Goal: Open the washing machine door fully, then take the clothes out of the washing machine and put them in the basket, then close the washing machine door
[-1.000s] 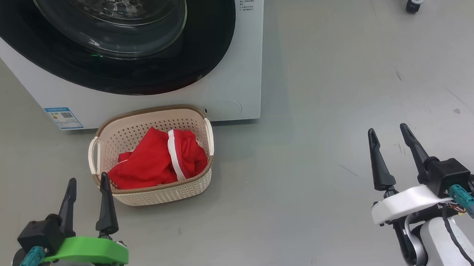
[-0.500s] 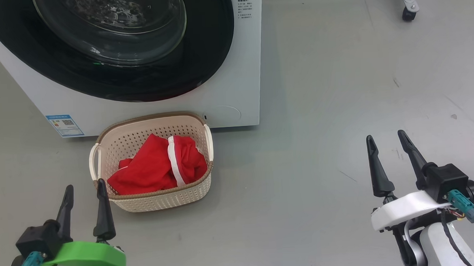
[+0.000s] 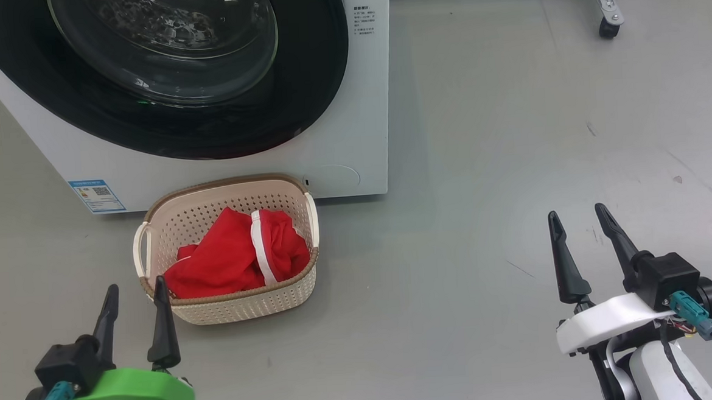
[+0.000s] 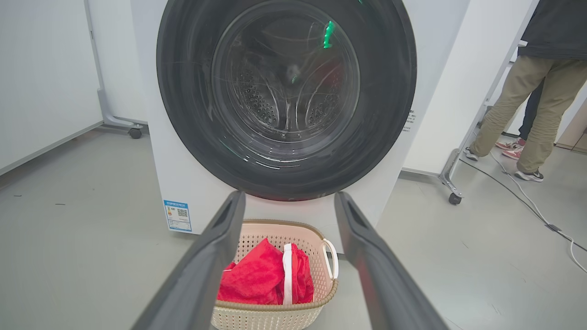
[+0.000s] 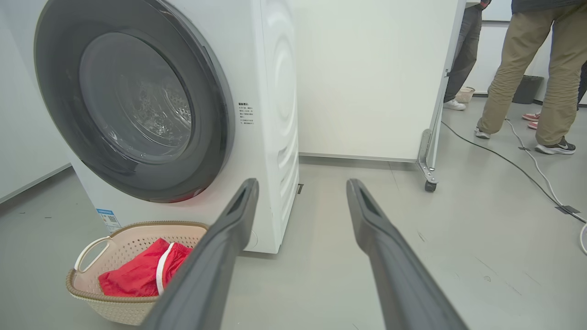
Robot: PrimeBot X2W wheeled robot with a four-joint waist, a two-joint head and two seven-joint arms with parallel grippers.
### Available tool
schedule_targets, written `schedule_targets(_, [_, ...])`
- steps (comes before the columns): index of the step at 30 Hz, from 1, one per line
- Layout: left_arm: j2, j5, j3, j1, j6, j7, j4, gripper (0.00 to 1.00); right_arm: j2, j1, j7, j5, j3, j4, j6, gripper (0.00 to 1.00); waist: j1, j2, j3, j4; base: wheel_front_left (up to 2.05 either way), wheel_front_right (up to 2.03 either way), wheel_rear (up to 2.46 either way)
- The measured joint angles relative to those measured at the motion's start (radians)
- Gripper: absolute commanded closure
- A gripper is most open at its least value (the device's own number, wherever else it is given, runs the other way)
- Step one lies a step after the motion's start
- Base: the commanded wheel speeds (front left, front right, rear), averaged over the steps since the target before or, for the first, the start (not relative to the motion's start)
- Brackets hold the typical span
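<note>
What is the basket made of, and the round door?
Basket: looks like matte cream plastic, moulded with rows of small holes; its brown rim only imitates weaving. Door: glossy black rim, probably plastic, around a clear glass-like bowl that shows reflections.

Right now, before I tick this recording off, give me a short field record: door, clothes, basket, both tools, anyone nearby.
washing machine door: shut on the washing machine
clothes: red, heaped inside the basket
basket: on the floor, in front of the machine
left tool: open, empty, by the basket's near corner
right tool: open, empty, above the floor
bystander: person's legs beyond the machine
</note>
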Motion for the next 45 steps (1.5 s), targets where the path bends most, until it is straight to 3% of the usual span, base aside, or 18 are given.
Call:
schedule_targets(9, [0.000,0.015,-0.030,0.016,0.000,0.000,0.032,0.00,0.005,0.002,0.000,-0.001,-0.005,0.000,0.005,0.00,0.0000,0.0000,0.000,0.002,0.00,0.00,0.00])
schedule_targets(21, [0.000,-0.064,-0.044,0.015,0.000,0.000,0.026,0.00,0.009,0.002,0.000,-0.009,-0.006,0.000,0.009,0.00,0.0000,0.0000,0.015,0.006,0.00,0.00,0.00])
schedule_targets(38, [0.000,-0.075,-0.056,0.015,0.000,0.000,0.027,0.00,0.017,0.002,0.000,-0.010,-0.015,0.000,0.012,0.00,0.0000,0.0000,0.020,0.008,0.00,0.00,0.00])
schedule_targets(39, [0.000,-0.075,-0.058,0.015,0.000,0.000,0.027,1.00,0.017,0.002,0.000,-0.010,-0.016,0.000,0.012,1.00,0.0000,0.0000,0.020,0.008,0.00,0.00,0.00])
schedule_targets(45, [-0.016,-0.076,-0.068,0.032,0.000,0.001,0.080,1.00,0.031,0.043,0.001,-0.007,-0.010,0.052,0.010,1.00,0.0000,0.0000,0.020,0.008,0.00,0.00,0.00])
